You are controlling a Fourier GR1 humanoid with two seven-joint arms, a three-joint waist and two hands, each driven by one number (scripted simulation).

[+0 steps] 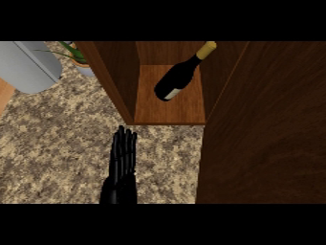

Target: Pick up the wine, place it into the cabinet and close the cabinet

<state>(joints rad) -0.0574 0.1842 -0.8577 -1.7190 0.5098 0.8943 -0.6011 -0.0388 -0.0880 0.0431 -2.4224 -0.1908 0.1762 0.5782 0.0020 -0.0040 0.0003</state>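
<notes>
Nearest the lens, the big dark wooden cabinet door stands open and fills the right side of the head view. One black hand, the left, rises from the lower edge over the speckled granite table, fingers straight and together, pointing toward the cabinet; it grasps nothing and touches nothing. The right hand does not show. One wine bottle lies tilted on the cabinet's wooden shelf, gold-capped neck toward the back, base toward the front. No label or writing can be read. Upper left are one grey appliance and one potted plant.
</notes>
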